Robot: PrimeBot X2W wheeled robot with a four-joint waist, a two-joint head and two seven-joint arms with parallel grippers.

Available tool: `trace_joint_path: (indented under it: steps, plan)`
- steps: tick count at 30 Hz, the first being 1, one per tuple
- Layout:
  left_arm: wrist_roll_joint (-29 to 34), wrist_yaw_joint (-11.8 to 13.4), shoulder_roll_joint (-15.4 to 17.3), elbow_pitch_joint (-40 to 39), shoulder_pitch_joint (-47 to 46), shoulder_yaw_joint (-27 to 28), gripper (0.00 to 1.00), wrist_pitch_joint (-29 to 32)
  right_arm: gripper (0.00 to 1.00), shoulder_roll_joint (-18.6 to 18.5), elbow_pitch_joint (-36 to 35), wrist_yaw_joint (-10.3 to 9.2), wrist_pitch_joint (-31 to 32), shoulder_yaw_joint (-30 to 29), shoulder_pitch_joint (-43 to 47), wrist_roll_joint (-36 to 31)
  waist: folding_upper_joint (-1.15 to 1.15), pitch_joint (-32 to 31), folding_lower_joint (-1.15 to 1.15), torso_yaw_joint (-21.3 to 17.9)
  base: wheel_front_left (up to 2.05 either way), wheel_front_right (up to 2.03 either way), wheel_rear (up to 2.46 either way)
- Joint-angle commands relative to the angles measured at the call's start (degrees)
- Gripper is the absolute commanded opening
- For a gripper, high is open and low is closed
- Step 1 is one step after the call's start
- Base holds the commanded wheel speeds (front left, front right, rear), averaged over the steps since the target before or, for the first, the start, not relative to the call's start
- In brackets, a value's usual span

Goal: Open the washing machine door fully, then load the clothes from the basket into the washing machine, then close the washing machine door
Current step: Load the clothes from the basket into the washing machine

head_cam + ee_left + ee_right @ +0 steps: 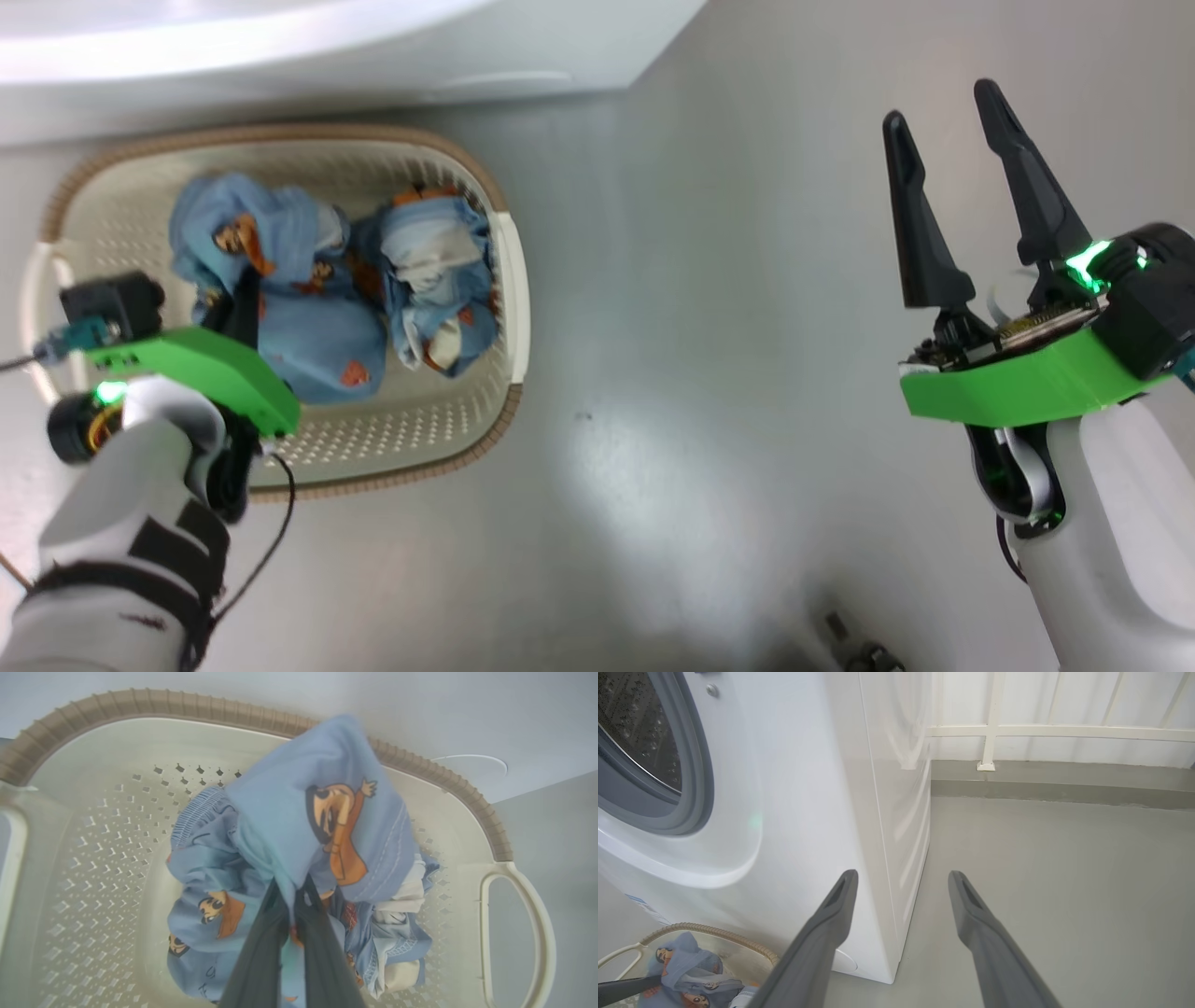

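1. Here, in the head view, our left gripper (245,303) is buried in the clothes (317,308) inside the basket (512,280), which sits just ahead of it against the washing machine (280,56). Our right gripper (940,103) hangs spread wide and empty, well off to the side over bare floor (700,373).
2. From the left wrist, the fingers (261,961) are pinched shut on a fold of blue bear-print cloth bunched at their tips. We judge a slow, straight lift best, so the rest of the clothes drop free.
3. From the right wrist, the drum (635,728) stands uncovered up and left of the parted tips, ready for loading.
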Motion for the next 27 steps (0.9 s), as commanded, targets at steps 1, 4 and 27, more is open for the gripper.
trace_joint_path:
  steps: [1, 4, 27]
  plan:
    - [-0.4, -0.2, 2.0, -1.0, 2.5, 0.9, 0.00, -0.8, 1.00, -0.4, -0.9, 0.26, -0.3, 0.7, 3.0, -0.6, 0.00, -3.9, 0.00, 1.5, 0.00, 0.00, 0.00]
    - [-0.9, -0.2, 2.3, -2.3, 4.5, 1.1, 0.00, -1.2, 1.00, -0.7, -0.3, 0.26, -0.3, 0.5, 3.9, -0.4, 0.00, -6.7, 0.00, 2.0, 0.00, 0.00, 0.00]
    - [19.4, -0.2, 0.0, -26.1, 25.3, 24.8, 0.00, -1.3, 1.00, -2.6, 3.5, 0.26, -0.3, -2.9, 14.1, 0.6, 0.00, -26.1, 0.00, 6.0, 0.00, 0.00, 0.00]
